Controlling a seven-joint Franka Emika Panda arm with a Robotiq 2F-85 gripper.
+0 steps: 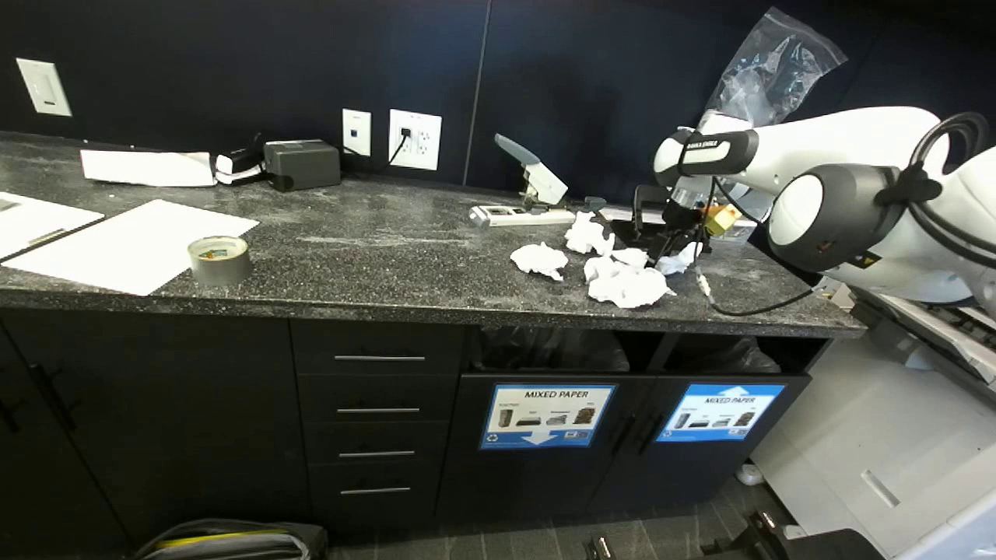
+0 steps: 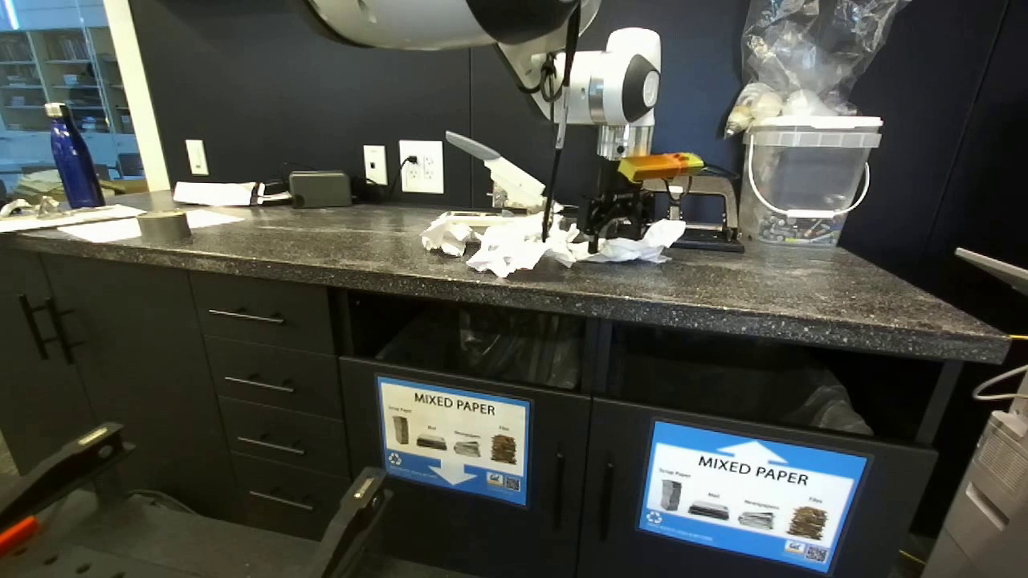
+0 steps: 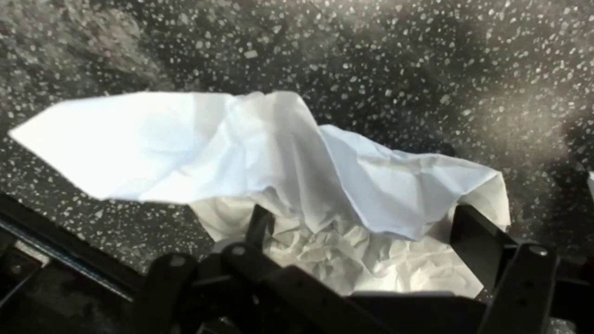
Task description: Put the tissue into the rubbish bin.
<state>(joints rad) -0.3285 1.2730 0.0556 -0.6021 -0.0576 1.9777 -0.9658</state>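
Note:
A crumpled white tissue [image 3: 260, 148] lies on the counter in the wrist view, spread beneath and between the black fingers of my gripper [image 3: 362, 218]. The fingers stand wide apart, low over the paper, and do not pinch it. In an exterior view the gripper [image 2: 618, 233] points straight down at this tissue [image 2: 642, 247]. More crumpled white tissues [image 1: 629, 284] lie beside it, partly hiding the fingertips. The rubbish bin [image 2: 887, 498], a dark built-in compartment with a blue sign [image 2: 751, 498], is under the counter; its slot is above the panel.
The twin compartment with a whiter sign [image 2: 454, 437] adjoins the bin. A black hole punch [image 2: 707, 210] stands just behind the gripper, and a clear bagged tub [image 2: 803, 181] beyond it. An upright-armed stapler [image 1: 545, 187] is nearby. The counter edge [image 2: 642, 309] overhangs the slots.

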